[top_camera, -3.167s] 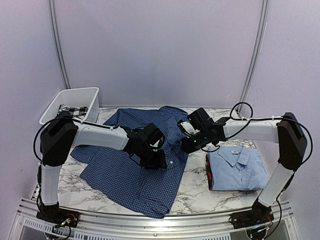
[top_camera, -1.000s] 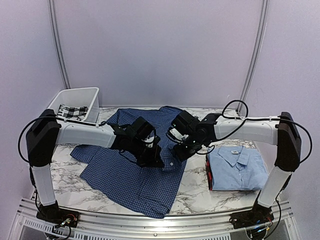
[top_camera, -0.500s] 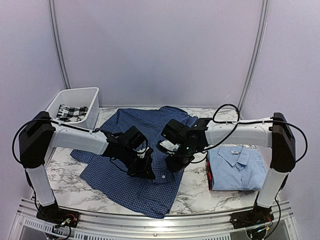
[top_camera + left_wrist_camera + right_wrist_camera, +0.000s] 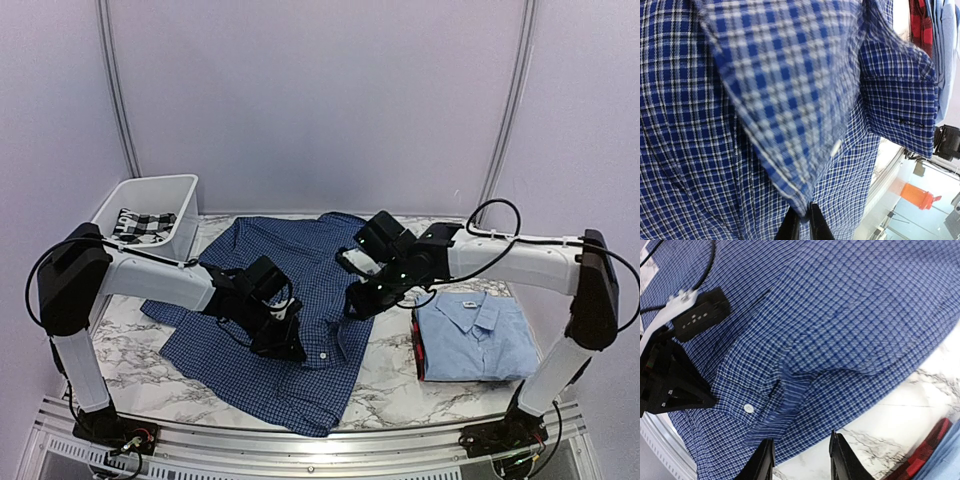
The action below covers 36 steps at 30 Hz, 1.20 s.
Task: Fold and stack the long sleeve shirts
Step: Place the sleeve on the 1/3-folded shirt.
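Top external view gives me the layout: the dark blue shirt (image 4: 250, 365) lies spread across the middle of the desk (image 4: 390, 385), collar toward the far side and hem close to the near edge. The sleeve on my right side is turned over toward the middle. The light blue shirt (image 4: 480, 335) sits folded on the right, well apart, on top of a red checked cloth (image 4: 418, 350).

My left end effector (image 4: 802, 226) is nearly closed. The left wrist view shows the turned-over edge running down between its tips, so I read it as pinching that edge. My right end effector (image 4: 800, 460) is parted with nothing between its fingers, and hangs well above the shirt's right edge where cloth meets marble.

What worries me is the release. If the left lets go while the flap is lifted rather than laid flat, the sleeve may spring back or land creased, and the fold line will wander. The right's parted fingers are too high to snag the cloth and drag the whole shirt. With the hem so near the edge, any drag toward me could pull it over.
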Each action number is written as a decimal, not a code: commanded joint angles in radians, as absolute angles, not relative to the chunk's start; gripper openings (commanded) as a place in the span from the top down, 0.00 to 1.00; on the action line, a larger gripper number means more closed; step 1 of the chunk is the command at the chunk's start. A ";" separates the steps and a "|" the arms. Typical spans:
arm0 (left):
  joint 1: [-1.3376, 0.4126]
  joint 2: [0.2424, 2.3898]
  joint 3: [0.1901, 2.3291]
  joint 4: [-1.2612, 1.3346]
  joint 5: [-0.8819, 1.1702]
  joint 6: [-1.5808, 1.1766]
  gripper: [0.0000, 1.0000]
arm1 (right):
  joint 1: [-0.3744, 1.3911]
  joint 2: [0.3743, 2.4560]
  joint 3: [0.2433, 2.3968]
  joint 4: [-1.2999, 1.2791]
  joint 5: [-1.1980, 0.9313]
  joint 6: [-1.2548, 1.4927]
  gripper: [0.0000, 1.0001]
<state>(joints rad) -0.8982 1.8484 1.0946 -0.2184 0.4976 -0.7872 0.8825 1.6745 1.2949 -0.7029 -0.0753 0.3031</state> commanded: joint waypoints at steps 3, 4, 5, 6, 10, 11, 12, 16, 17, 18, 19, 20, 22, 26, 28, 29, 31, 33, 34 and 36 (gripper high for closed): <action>-0.892 1.820 1.084 -0.238 0.497 -0.765 0.88 | 0.823 1.625 1.221 -0.583 -0.059 0.345 0.71; -0.890 1.819 1.084 -0.240 0.493 -0.764 0.88 | 0.824 1.639 1.218 -0.583 -0.065 0.343 0.75; -0.890 1.818 1.083 -0.241 0.490 -0.765 0.88 | 0.826 1.651 1.208 -0.571 -0.076 0.343 0.76; -0.888 1.816 1.082 -0.241 0.486 -0.767 0.88 | 0.829 1.657 1.195 -0.553 -0.090 0.346 0.77; -0.885 1.811 1.083 -0.242 0.487 -0.768 0.85 | 0.852 1.692 1.176 -0.503 -0.115 0.352 0.78; -0.885 1.810 1.083 -0.242 0.491 -0.768 0.85 | 0.862 1.699 1.182 -0.497 -0.114 0.351 0.77; -0.885 1.810 1.084 -0.242 0.494 -0.769 0.85 | 0.872 1.709 1.191 -0.494 -0.111 0.350 0.76; -0.882 1.809 1.085 -0.242 0.502 -0.770 0.85 | 0.911 1.757 1.209 -0.490 -0.110 0.352 0.69; -0.881 1.807 1.085 -0.242 0.505 -0.771 0.86 | 0.920 1.770 1.207 -0.487 -0.111 0.356 0.68; -0.881 1.806 1.083 -0.242 0.508 -0.770 0.87 | 0.926 1.785 1.203 -0.483 -0.113 0.361 0.67; -0.879 1.805 1.081 -0.242 0.509 -0.770 0.88 | 0.932 1.794 1.198 -0.482 -0.116 0.364 0.67; -0.877 1.805 1.079 -0.243 0.512 -0.770 0.89 | 0.940 1.804 1.197 -0.482 -0.116 0.365 0.67; -0.874 1.805 1.076 -0.244 0.518 -0.768 0.90 | 0.955 1.820 1.196 -0.489 -0.115 0.364 0.65; -0.872 1.807 1.075 -0.247 0.522 -0.760 0.90 | 0.966 1.828 1.183 -0.499 -0.109 0.371 0.63; -0.868 1.809 1.077 -0.250 0.523 -0.757 0.91 | 0.964 1.810 1.171 -0.492 -0.111 0.382 0.60; -0.868 1.810 1.077 -0.251 0.524 -0.755 0.91 | 0.964 1.803 1.165 -0.489 -0.114 0.385 0.59; -0.868 1.812 1.077 -0.253 0.525 -0.754 0.92 | 0.962 1.798 1.156 -0.485 -0.129 0.390 0.57; -0.867 1.815 1.077 -0.253 0.526 -0.752 0.93 | 0.962 1.801 1.144 -0.478 -0.150 0.397 0.57; -0.867 1.816 1.078 -0.254 0.527 -0.751 0.93 | 0.962 1.801 1.136 -0.471 -0.160 0.402 0.57; -0.867 1.816 1.077 -0.256 0.527 -0.750 0.93 | 0.960 1.800 1.125 -0.471 -0.164 0.411 0.58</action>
<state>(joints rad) -0.8749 1.8446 1.0904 -0.2226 0.5152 -0.7712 0.9585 1.8256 1.1412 -0.4934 -0.1337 0.3801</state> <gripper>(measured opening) 0.071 0.426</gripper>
